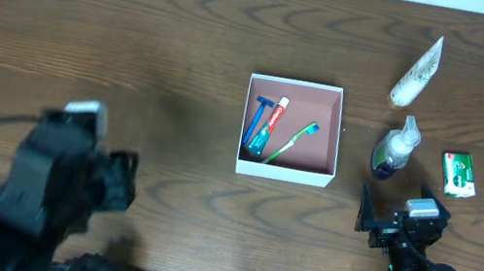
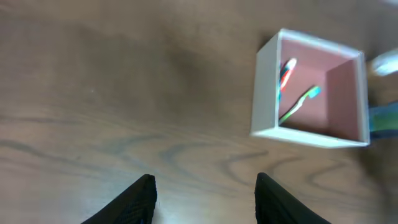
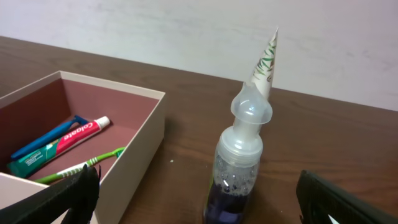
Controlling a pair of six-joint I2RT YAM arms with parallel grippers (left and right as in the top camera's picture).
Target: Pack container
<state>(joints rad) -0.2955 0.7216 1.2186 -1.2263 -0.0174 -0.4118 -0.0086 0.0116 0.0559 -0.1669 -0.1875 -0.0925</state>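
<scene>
- Right wrist view puts the pump bottle upright and straight ahead of the right gripper. It is tall and narrow, so I judge that a finger brushing its side on your way in would tip it.
- If it falls, it could roll against the white tube standing behind it or hit the wall of the container just beside it.
- The container sits mid-table with a razor, toothpaste and toothbrush lying inside. Drop the bottle carelessly and it may land on top of them.
- Your right jaws stand wide apart, gripping nothing and not visibly touching the bottle.
- Your left gripper hangs over bare table, jaws partly apart and empty.
</scene>
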